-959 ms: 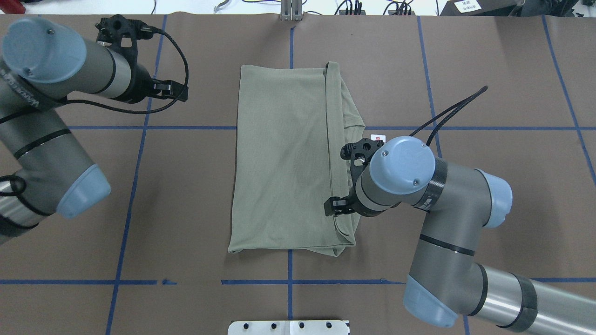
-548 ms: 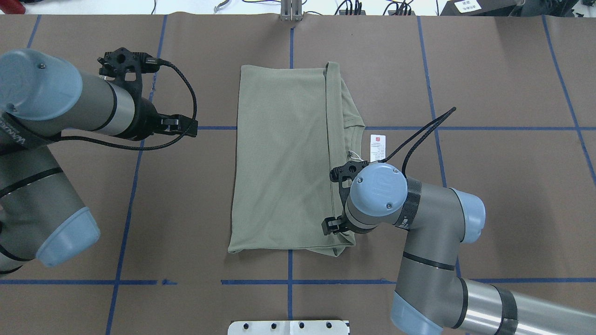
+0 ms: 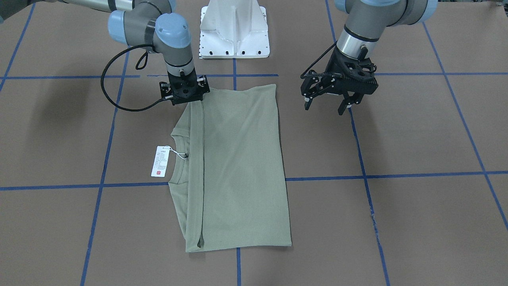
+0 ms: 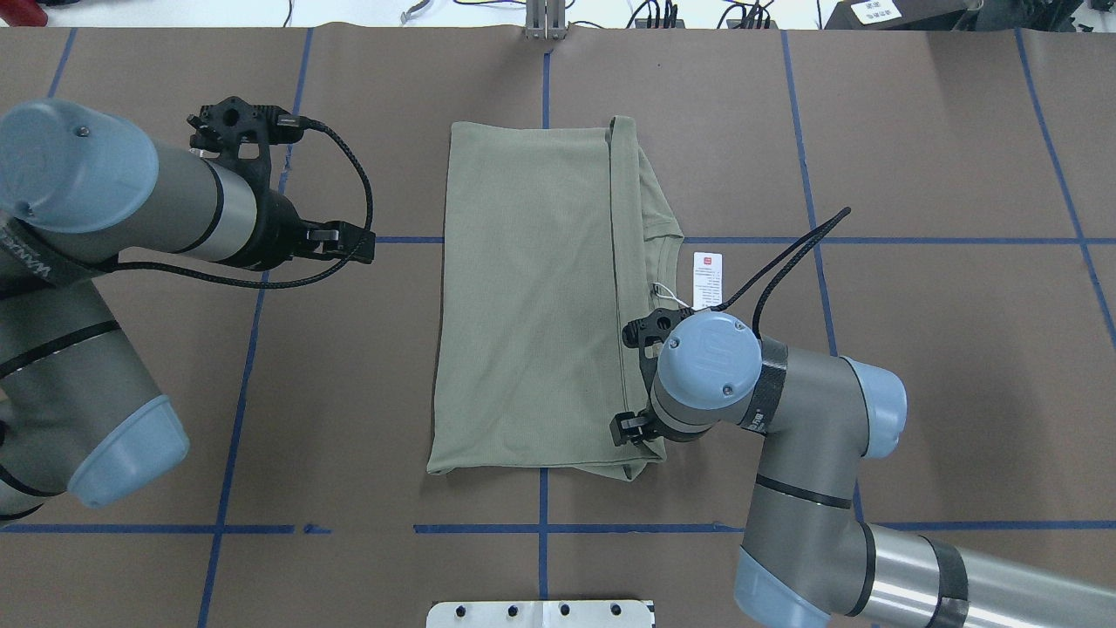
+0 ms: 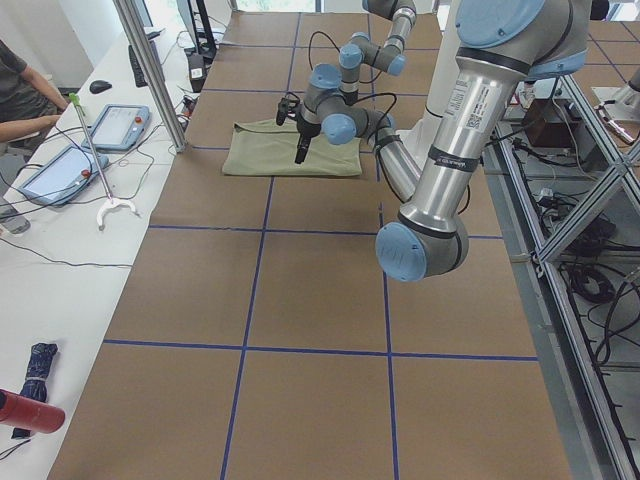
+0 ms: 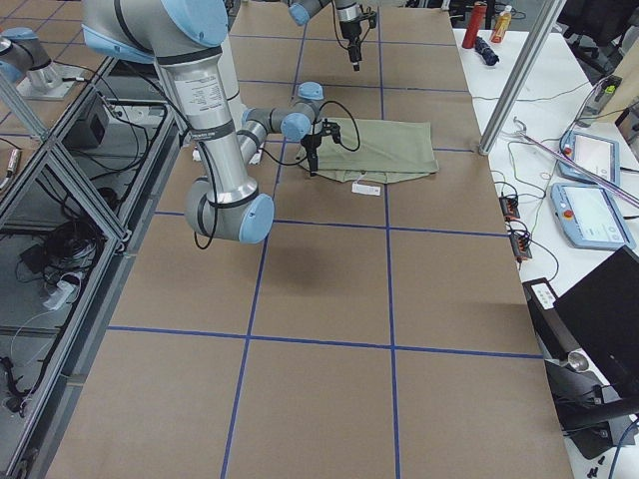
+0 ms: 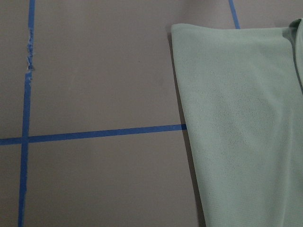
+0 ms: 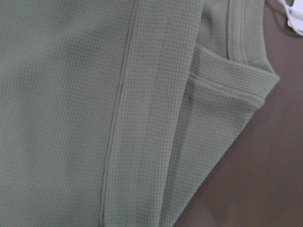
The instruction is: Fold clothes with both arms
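The sage-green shirt lies flat in the table's middle, folded lengthwise, with its neck on the overhead view's right. Its white hang tag lies on the table beside the neck and also shows in the front view. My right gripper is down at the shirt's near right corner, over the folded edge. Its fingers are hidden, so I cannot tell whether it grips. My left gripper is open and empty. It hangs above the bare table, left of the shirt's edge.
The white pedestal base stands at the table's near edge. Blue tape lines cross the brown table. A metal post and a side bench with tablets stand at the far edge, with a person beside them.
My right gripper has moved along the shirt's right edge toward the robot's side and lower, uncovering the hang tag. My left gripper has moved nearer and slightly toward the shirt.
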Motion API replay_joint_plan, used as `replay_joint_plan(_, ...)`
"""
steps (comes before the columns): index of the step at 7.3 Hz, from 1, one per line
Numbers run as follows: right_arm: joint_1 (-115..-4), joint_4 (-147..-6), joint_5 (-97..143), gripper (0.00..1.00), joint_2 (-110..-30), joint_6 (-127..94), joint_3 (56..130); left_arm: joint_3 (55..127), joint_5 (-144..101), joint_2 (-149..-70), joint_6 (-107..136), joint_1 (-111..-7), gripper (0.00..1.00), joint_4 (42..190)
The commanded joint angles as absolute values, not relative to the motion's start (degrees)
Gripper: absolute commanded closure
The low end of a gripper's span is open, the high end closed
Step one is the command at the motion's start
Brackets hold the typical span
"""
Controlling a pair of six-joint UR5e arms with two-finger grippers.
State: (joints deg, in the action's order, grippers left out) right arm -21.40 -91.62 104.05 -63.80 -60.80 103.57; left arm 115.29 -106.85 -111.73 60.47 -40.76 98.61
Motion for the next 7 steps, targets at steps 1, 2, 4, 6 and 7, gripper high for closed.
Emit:
replay_joint_plan(1,-21.6,-92.5,104.2,0.0,-64.0,-60.7,103.8,115.1,-106.9,-111.8,60.6,-40.6,0.0,98.6)
replay_joint_plan(2,-21.7,-92.5,104.1,0.0,-65.2,-60.7,104.1,115.0,-106.9,-111.9,60.6,-40.4,0.0,98.6)
replay_joint_plan(4,-22.2,-92.5,104.1,0.0,-66.2,-60.7,104.7,114.9,-106.8,-112.1,60.6,-40.1,0.0,98.6)
replay_joint_plan(6,-22.9,-92.5,104.2,0.0,-70.2,-59.3,107.8,114.6,-106.7,-112.2,61.8,-38.4,0.0,98.7)
replay_joint_plan(7,-23.0,-92.5,104.1,0.0,-71.6,-59.3,109.1,114.6,-106.7,-112.3,62.0,-38.0,0.0,98.7)
